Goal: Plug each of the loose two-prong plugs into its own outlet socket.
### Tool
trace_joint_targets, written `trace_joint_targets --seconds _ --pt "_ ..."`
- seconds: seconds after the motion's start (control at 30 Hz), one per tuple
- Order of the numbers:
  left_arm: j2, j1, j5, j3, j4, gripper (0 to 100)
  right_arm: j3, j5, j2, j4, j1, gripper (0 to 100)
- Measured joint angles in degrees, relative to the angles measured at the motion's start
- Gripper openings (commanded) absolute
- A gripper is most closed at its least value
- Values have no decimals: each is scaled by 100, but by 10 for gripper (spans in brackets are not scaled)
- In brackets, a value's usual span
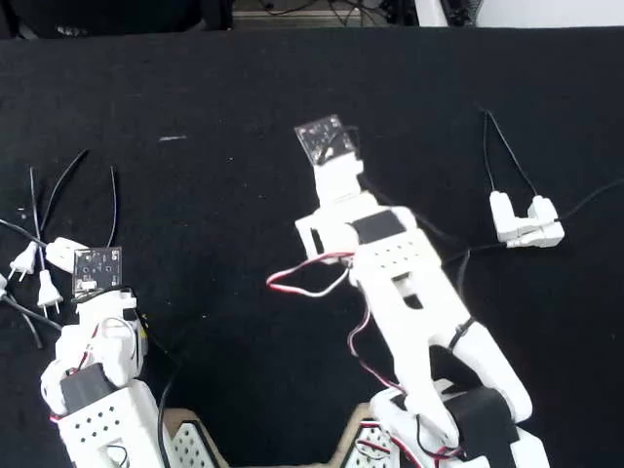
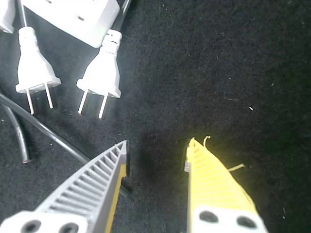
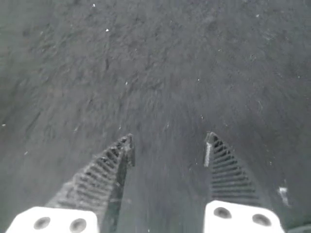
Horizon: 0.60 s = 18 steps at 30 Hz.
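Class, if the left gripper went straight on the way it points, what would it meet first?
Probably the black table: the left gripper, open, aims beside the nearest plug, not at it.

left gripper (image 2: 158,141) parted, right gripper (image 3: 169,136) parted

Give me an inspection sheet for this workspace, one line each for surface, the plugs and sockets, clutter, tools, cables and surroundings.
Surface: black cloth lying flat over the table.
Job's things: one loose plug and a second plug lie side by side, prongs bare, beside a white socket block. Another white socket piece lies across the table; whether it is occupied is unclear.
Clutter: a pale fleck on the cloth.
Grippers: left tool is open and empty, just short of the plugs. Right tool is open and empty over bare cloth.
Cables: thin black cords trail from the plugs; red and white wires loop off the right arm.
Surroundings: dim area beyond the far edge, too dark to tell.
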Motion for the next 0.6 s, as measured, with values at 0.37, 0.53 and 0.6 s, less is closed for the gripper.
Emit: trace_joint_targets --seconds 0.37,0.53,0.6 --pt "0 0 0 0 0 198 1653 0 -440 -2295 44 220" --pt "9 0 0 0 -62 198 2101 0 -791 -2681 53 219" --pt "9 0 0 0 -70 198 2180 0 -949 -2716 53 219"
